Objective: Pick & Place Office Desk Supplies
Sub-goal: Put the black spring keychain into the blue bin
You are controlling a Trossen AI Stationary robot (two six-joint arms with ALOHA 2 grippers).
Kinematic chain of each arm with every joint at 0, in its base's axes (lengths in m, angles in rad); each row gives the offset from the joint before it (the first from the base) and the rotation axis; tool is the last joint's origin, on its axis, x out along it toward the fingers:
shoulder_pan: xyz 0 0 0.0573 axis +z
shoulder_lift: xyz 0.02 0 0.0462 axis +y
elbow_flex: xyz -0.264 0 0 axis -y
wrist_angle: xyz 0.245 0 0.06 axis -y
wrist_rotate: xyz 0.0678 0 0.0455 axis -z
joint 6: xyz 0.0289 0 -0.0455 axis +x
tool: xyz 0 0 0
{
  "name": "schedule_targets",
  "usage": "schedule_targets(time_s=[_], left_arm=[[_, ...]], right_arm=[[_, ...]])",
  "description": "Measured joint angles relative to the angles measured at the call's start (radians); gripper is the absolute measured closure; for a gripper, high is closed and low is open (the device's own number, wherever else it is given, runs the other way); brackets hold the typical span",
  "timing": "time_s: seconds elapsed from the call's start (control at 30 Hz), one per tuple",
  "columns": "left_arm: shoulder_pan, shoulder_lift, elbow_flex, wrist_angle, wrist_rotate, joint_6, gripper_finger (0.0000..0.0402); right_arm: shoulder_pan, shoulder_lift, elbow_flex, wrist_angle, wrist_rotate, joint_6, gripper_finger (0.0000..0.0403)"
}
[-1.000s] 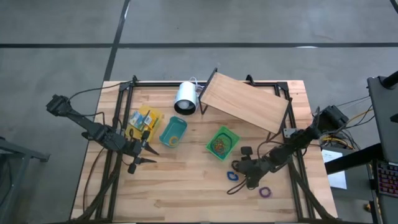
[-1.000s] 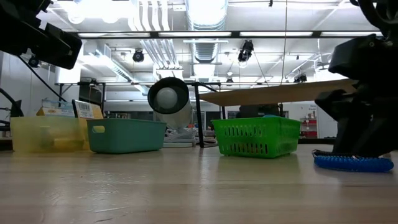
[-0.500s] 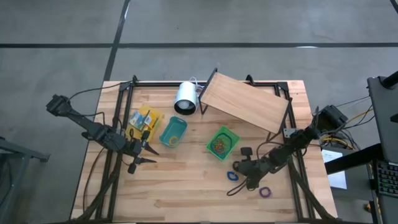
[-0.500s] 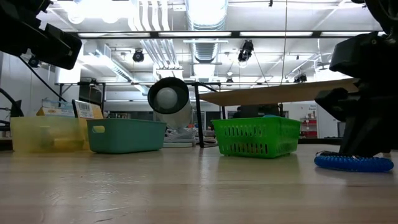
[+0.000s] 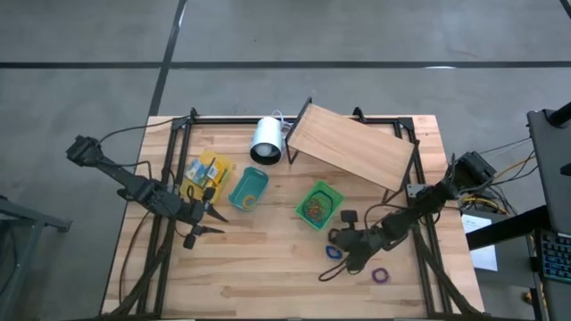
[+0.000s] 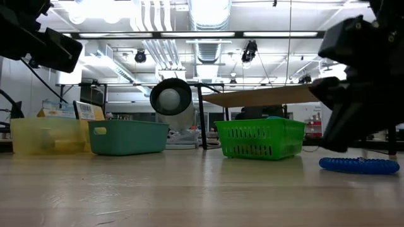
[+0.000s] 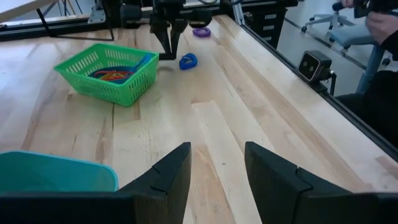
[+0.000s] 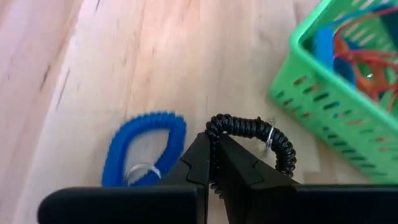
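My right gripper (image 8: 212, 163) is shut on a black coiled loop (image 8: 250, 128) with a small metal ring. It hovers just off the table near the green basket (image 5: 319, 204), which holds coloured bands. A blue coiled loop (image 8: 144, 147) lies flat on the wood beside it and shows in the low view as well (image 6: 358, 165). A purple loop (image 5: 381, 275) lies nearer the front edge. My left gripper (image 7: 217, 167) stands open over the table's left half, touching nothing. My right gripper pinches one end of the black coil (image 8: 214, 134) between its two shut fingers, slanting down from the table's right side. The rest of the coil arches out beyond the fingertips. In the low view, a gap shows between the gripper and the table.
A teal bin (image 5: 248, 188) and a yellow bin of small boxes (image 5: 205, 175) stand at the left. A white cylinder (image 5: 266, 140) and a slanted wooden board (image 5: 351, 147) stand at the back. Bare wood lies in the middle and at the front.
My right gripper has risen from the table beside the blue coil and shifted a little toward the green basket. The blue coil has stayed where it lay.
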Motion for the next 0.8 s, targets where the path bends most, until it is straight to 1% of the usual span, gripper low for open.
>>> schedule_targets(time_s=[0.23,0.3,0.43,0.6,0.8], left_arm=[[0.0,0.0,0.0,-0.012,0.0,0.0,0.0249],[0.0,0.0,0.0,-0.012,0.0,0.0,0.0249],[0.0,0.0,0.0,-0.012,0.0,0.0,0.0249],[0.0,0.0,0.0,-0.011,0.0,0.0,0.0249],[0.0,0.001,0.0,-0.01,0.0,0.0,0.0249]], right_arm=[[0.0,-0.002,0.07,0.0,0.055,-0.01,0.039],[0.0,-0.002,0.1,0.002,0.062,-0.032,0.039],[0.0,-0.002,0.161,0.048,0.113,-0.114,0.039],[-0.023,0.019,0.203,0.2,0.176,-0.203,0.039],[-0.1,0.109,0.221,0.476,0.182,-0.301,0.039]])
